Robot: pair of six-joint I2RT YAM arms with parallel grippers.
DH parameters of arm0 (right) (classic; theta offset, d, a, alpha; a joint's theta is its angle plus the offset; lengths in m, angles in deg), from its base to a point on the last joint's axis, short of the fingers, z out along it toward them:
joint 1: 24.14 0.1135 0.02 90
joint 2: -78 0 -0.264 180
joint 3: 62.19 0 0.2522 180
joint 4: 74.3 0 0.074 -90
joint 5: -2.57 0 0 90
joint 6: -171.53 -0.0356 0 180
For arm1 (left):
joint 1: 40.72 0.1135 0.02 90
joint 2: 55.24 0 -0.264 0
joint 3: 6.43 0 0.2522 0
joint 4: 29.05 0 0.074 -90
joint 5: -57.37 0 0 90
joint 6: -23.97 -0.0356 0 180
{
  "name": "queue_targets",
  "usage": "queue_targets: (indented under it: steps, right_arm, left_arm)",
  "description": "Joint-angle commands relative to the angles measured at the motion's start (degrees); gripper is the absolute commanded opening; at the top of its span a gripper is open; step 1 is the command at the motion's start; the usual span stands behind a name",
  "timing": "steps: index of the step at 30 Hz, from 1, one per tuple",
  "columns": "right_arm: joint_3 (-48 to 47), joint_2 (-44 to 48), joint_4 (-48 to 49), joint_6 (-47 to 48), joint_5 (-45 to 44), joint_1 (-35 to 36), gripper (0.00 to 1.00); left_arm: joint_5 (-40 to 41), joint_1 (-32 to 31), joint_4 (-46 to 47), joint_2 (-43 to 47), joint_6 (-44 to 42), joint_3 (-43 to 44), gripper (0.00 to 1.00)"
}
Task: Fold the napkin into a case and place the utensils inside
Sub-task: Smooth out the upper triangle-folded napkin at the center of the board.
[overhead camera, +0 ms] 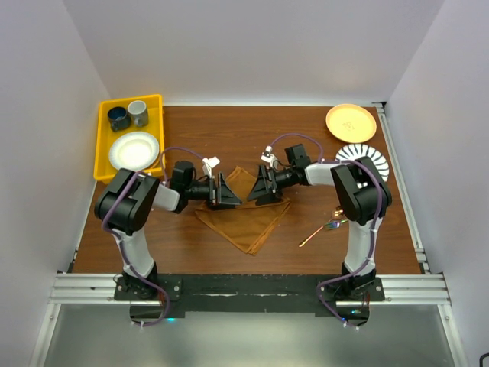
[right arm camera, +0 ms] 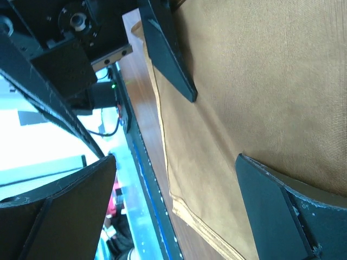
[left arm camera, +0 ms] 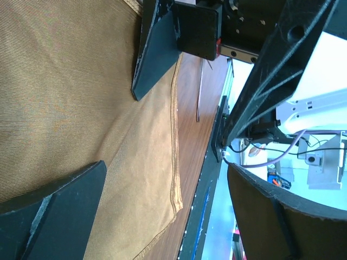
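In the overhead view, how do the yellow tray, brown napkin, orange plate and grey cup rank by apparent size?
1-2. yellow tray and napkin: too close to rank, and the napkin is partly covered
3. orange plate
4. grey cup

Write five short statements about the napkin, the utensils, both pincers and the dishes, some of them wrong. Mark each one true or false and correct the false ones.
1. The left pincer and the right pincer both stand open above the napkin. True.
2. The utensils are tucked inside the napkin. False: they lie on the bare table, to the right of the napkin.
3. The yellow tray holds two cups and a white dish. True.
4. The left pincer grips a spoon. False: it holds nothing.
5. The orange plate sits at the table's far left corner. False: it sits at the far right corner.
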Motion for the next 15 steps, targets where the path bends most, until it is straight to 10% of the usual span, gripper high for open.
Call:
queue_targets:
  steps: [1, 15]
  right_arm:
    - [-0.3, -2.0, -5.8, 7.2, -2.0, -1.8, 0.98]
    - [-1.3, -3.1, -12.1, 14.7, -2.2, -4.6, 0.98]
  left_arm:
    - [1.2, 1.9, -2.3, -2.2, -3.4, -1.5, 1.0]
    - [-3.8, 6.8, -9.4, 0.5, -9.6, -3.1, 1.0]
